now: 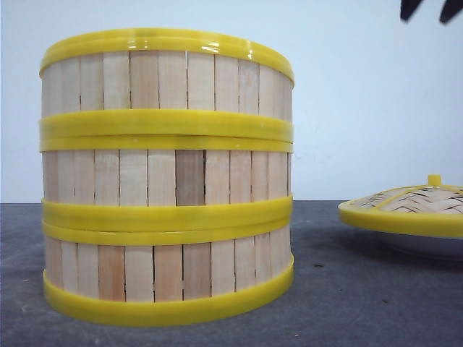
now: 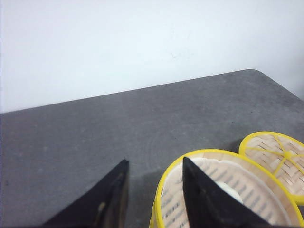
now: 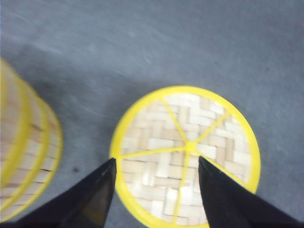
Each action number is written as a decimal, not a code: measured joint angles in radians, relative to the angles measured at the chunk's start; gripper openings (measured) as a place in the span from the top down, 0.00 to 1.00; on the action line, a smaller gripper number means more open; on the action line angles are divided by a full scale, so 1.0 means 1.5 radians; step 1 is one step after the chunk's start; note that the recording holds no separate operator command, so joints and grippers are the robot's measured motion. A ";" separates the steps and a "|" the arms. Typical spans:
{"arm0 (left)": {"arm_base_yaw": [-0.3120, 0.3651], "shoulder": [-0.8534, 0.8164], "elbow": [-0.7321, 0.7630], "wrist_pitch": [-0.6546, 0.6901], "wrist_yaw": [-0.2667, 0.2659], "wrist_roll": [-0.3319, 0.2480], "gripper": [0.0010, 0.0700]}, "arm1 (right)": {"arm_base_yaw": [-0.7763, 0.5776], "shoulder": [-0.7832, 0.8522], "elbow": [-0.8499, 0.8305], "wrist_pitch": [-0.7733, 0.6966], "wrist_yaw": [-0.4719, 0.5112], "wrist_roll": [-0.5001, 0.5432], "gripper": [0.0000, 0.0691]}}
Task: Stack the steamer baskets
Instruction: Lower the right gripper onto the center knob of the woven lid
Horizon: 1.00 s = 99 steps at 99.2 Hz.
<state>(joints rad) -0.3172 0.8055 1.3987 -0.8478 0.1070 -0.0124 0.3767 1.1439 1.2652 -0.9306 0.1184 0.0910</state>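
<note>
Three steamer baskets stand stacked in one column: the top one [image 1: 166, 79], the middle one [image 1: 166, 177] and the bottom one [image 1: 166, 271], their yellow rims touching. In the left wrist view my left gripper [image 2: 155, 159] is open and holds nothing; it hangs above the top basket's rim [image 2: 164, 183], one finger over the inside and one outside. That basket has a pale liner with something white [image 2: 236, 194] on it. My right gripper [image 3: 156, 158] is open and empty above the woven lid [image 3: 185, 152]. Its fingertips [image 1: 406, 10] show at the front view's top right. The stack [image 3: 21, 152] lies beside it.
The domed bamboo lid [image 1: 416, 202] with a yellow rim and knob rests on a white plate [image 1: 427, 247] to the right of the stack. The grey table [image 1: 347, 289] ends at a pale wall behind. The lid [image 2: 278, 156] also shows beyond the stack in the left wrist view.
</note>
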 joint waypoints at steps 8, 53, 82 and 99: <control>0.000 -0.042 -0.041 -0.001 0.000 0.001 0.73 | -0.025 0.027 0.000 0.003 -0.023 -0.005 0.52; 0.000 -0.251 -0.237 -0.029 0.000 -0.022 0.73 | -0.095 0.161 -0.086 0.117 -0.064 0.001 0.52; 0.000 -0.267 -0.237 -0.026 0.000 -0.024 0.73 | -0.112 0.239 -0.087 0.145 -0.059 0.012 0.52; 0.000 -0.267 -0.237 -0.026 0.000 -0.024 0.73 | -0.121 0.253 -0.087 0.152 -0.056 0.014 0.52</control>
<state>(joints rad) -0.3172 0.4053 1.0439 -0.8864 0.1066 -0.0486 0.1951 1.5238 1.1343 -0.7029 0.0345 0.1116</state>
